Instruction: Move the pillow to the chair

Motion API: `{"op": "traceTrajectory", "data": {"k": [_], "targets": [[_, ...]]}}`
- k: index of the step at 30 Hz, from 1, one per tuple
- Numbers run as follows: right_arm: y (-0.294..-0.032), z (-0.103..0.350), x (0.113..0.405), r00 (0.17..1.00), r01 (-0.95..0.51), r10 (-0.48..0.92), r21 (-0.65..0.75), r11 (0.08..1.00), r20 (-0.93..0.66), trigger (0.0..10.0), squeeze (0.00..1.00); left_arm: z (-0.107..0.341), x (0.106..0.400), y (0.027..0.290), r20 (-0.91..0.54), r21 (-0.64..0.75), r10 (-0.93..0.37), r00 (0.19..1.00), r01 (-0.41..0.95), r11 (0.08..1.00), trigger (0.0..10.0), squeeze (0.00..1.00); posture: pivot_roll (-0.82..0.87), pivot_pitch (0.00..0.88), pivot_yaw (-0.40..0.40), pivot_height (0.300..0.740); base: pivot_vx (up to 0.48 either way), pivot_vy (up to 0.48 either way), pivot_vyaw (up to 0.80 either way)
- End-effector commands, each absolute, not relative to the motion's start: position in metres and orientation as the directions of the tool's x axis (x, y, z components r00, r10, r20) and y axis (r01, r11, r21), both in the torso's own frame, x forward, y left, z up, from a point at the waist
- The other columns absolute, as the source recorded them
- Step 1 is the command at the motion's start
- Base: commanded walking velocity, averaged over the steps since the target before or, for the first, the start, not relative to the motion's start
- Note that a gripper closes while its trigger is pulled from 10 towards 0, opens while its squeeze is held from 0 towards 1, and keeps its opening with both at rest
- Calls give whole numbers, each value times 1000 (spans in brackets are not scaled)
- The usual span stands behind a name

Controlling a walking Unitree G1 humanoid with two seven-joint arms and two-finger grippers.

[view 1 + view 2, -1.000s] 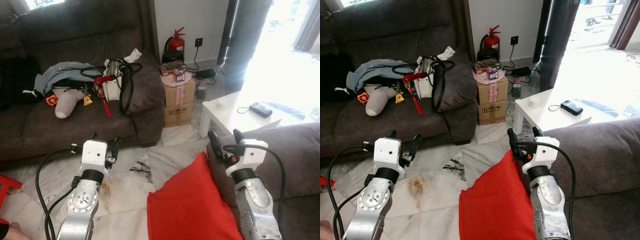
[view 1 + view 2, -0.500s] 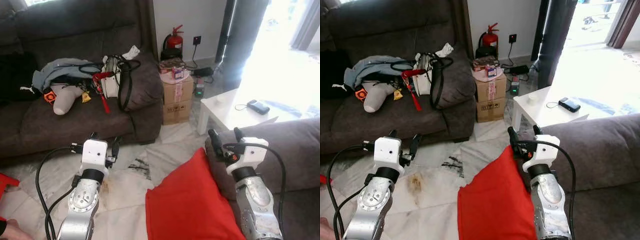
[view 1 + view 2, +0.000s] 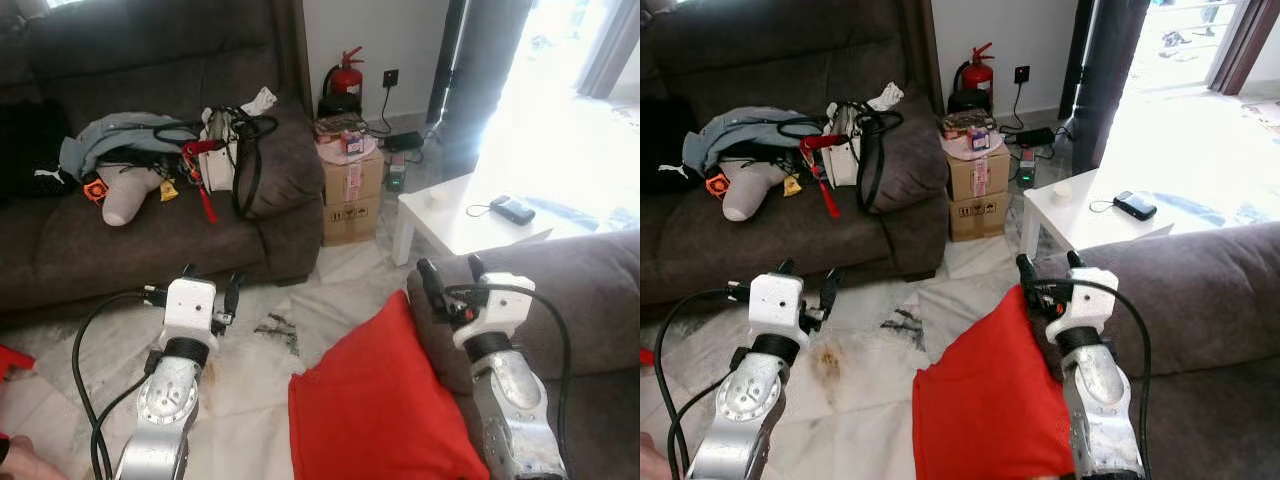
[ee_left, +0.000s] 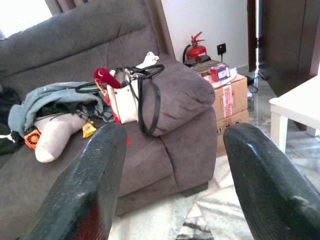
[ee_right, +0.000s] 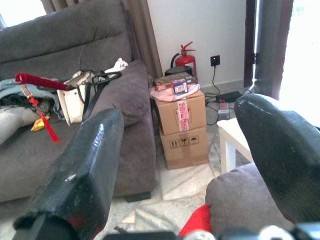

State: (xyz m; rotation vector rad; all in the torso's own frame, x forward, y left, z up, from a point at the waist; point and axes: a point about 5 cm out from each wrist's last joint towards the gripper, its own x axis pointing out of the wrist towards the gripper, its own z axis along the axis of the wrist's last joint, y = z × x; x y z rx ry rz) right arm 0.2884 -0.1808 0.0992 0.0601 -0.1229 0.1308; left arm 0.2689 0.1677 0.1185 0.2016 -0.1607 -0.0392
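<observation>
A red pillow (image 3: pixel 370 400) is at the bottom centre, its upper corner up against the arm of the grey chair (image 3: pixel 590 300) on my right. My right forearm runs along the pillow's right edge. My right gripper (image 3: pixel 448 265) is open and empty, just above the chair's arm (image 5: pixel 235 190); the pillow's corner (image 5: pixel 197 220) sits below its fingers (image 5: pixel 85 165). My left gripper (image 3: pixel 211 275) is open and empty over the marble floor, left of the pillow. Its fingers (image 4: pixel 85 190) point at the dark sofa.
A dark sofa (image 3: pixel 150 235) with clothes and a white bag (image 3: pixel 225 160) fills the far left. Stacked cardboard boxes (image 3: pixel 350 190) and a fire extinguisher (image 3: pixel 345 80) stand beside it. A white low table (image 3: pixel 470 215) carries a phone (image 3: pixel 512 209). A person's hand (image 3: pixel 20 465) is at the bottom left.
The whole view has shifted a little, so the camera moved. Both arms keep their pose and both grippers stay open. The pillow still rests along my right arm.
</observation>
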Motion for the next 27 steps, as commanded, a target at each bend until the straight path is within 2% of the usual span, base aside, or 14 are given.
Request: {"op": "traceTrajectory", "data": {"k": [1, 7, 27], "targets": [[-179, 95, 288, 985, -142, 136, 50, 989, 102, 10000, 0, 116, 268, 170, 140, 204, -39, 989, 10, 979, 10000, 0, -11, 66, 76, 636, 0, 0, 0], [-179, 95, 288, 985, -141, 135, 49, 989, 111, 10000, 0, 116, 268, 170, 139, 204, -39, 990, 10, 979, 10000, 0, -11, 68, 75, 606, 0, 0, 0], [-182, 81, 287, 992, -121, 119, 46, 992, 45, 10000, 0, 113, 266, 170, 127, 201, -40, 991, 14, 980, 10000, 0, -8, 72, 73, 606, 0, 0, 0]]}}
